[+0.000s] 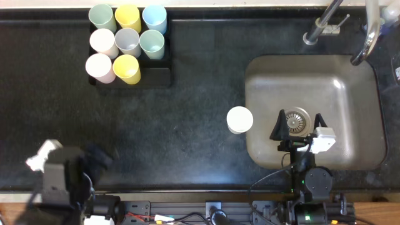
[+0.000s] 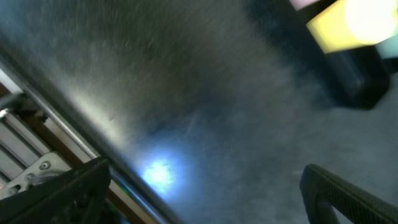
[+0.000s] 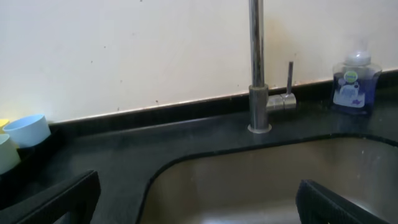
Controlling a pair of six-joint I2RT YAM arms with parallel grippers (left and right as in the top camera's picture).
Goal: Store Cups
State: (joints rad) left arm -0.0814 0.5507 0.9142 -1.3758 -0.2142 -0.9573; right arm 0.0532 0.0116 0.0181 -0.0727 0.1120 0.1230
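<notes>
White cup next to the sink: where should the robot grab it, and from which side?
Probably its round wall, a finger on each side. The white cup stands on end on the counter, apart from everything. The right gripper, open over the sink beside it, could come from the sink side.

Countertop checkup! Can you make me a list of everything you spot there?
Surface: black countertop with a steel sink set in it.
Job's things: eight cups standing in a black tray; one white cup loose on the counter beside the sink.
Clutter: nothing seen.
Hands: left hand open, over bare counter by its front edge; right hand open, over the sink.
Cables: black cable by the right arm's base.
Surroundings: tap, soap bottle, pale wall.
</notes>
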